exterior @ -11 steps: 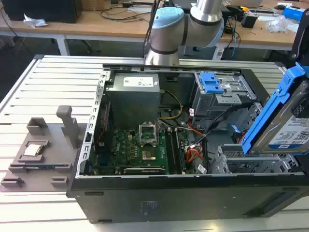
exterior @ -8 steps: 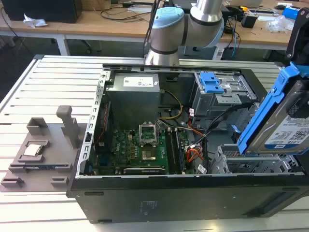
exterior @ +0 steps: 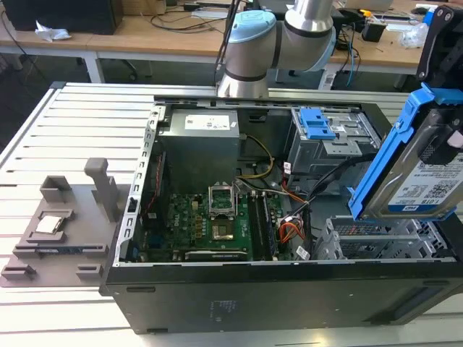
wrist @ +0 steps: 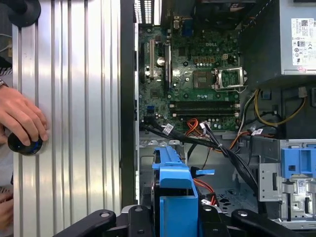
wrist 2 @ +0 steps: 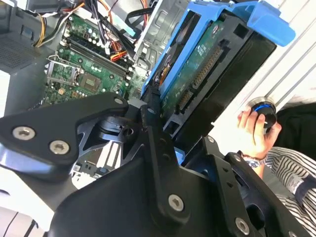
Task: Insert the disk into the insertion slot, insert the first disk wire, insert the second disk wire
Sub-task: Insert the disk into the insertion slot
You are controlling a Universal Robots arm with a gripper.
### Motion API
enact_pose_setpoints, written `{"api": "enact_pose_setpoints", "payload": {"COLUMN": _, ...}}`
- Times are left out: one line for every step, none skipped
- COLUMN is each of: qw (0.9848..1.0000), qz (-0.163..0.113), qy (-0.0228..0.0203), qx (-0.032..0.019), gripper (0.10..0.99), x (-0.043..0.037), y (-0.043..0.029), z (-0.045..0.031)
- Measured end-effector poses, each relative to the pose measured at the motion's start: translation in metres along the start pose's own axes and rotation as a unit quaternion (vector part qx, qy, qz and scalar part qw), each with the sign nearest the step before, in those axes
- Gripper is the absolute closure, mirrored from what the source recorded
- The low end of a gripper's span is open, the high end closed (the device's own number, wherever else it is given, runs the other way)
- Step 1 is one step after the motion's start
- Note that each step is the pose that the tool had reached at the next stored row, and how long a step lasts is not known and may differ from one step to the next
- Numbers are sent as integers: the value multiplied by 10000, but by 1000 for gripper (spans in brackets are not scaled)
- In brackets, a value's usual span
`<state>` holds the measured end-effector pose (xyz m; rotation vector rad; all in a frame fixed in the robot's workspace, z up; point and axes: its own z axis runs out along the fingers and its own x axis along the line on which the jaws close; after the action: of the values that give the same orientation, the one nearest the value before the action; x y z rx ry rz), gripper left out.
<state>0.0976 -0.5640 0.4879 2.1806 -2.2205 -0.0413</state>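
The end effector [wrist: 175,219] is closed on the disk [exterior: 423,177], which is held tilted in the air above the insertion slot [exterior: 376,242] of an open computer case [exterior: 217,303]. The case is set on a ribbed metal table [exterior: 72,144]. A person's hand [wrist: 22,116] is rested there, and cluttered wooden worktops [exterior: 145,32] are seen behind.
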Motion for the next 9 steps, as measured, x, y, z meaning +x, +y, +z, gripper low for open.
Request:
{"api": "enact_pose_setpoints", "payload": {"qw": 10000, "qz": 0, "qy": 0, "qx": 0, "gripper": 722, "x": 0, "y": 0, "z": 0}}
{"api": "enact_pose_setpoints", "payload": {"qw": 10000, "qz": 0, "qy": 0, "qx": 0, "gripper": 722, "x": 0, "y": 0, "z": 1}}
{"api": "enact_pose_setpoints", "payload": {"qw": 10000, "qz": 0, "qy": -1, "qx": 0, "gripper": 722, "x": -1, "y": 0, "z": 6}}
{"api": "enact_pose_setpoints", "payload": {"qw": 10000, "qz": 0, "qy": 0, "qx": 0, "gripper": 722, "x": -1, "y": -1, "z": 14}}
{"api": "enact_pose_setpoints", "payload": {"qw": 10000, "qz": 0, "qy": 0, "qx": 0, "gripper": 722, "x": -1, "y": -1, "z": 23}}
{"api": "enact_pose_setpoints", "payload": {"qw": 10000, "qz": 0, "qy": 0, "qx": 0, "gripper": 722, "x": -1, "y": -1, "z": 28}}
{"api": "enact_pose_setpoints", "payload": {"qw": 10000, "qz": 0, "qy": 0, "qx": 0, "gripper": 722, "x": -1, "y": -1, "z": 31}}
{"api": "enact_pose_setpoints", "payload": {"qw": 10000, "qz": 0, "qy": 0, "qx": 0, "gripper": 722, "x": -1, "y": -2, "z": 37}}
{"api": "enact_pose_setpoints", "payload": {"qw": 10000, "qz": 0, "qy": 0, "qx": 0, "gripper": 722, "x": -1, "y": -2, "z": 40}}
